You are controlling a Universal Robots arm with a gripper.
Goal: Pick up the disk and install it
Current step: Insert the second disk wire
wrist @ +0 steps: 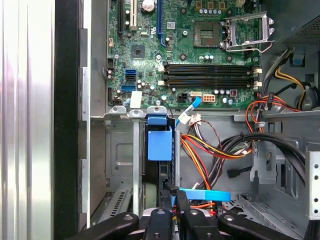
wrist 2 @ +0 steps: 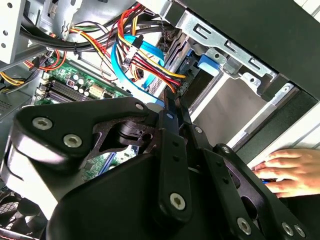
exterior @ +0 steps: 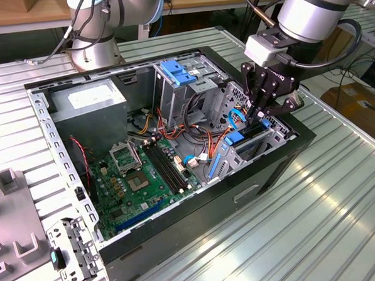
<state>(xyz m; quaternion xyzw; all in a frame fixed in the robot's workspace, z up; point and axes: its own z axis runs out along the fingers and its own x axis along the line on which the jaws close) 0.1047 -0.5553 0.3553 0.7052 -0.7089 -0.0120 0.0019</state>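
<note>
The gripper [exterior: 256, 115] reached into the drive bay at the computer case's [exterior: 265, 174] front corner, fingers nearly closed on the disk [wrist: 159, 145], which stood edge-up, partly slotted in; seating apparently remained unfinished.

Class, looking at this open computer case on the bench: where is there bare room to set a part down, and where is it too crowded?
Free: the ribbed metal table on the exterior view's right of the case. Crowded: the drive bay corner, with the gripper, the disk and the wire bundle.

Green motherboard [exterior: 139, 181] flat in open case [exterior: 283, 167]; red-yellow wire bundle [wrist: 210, 145] beside grey cage [exterior: 179, 94]
</note>
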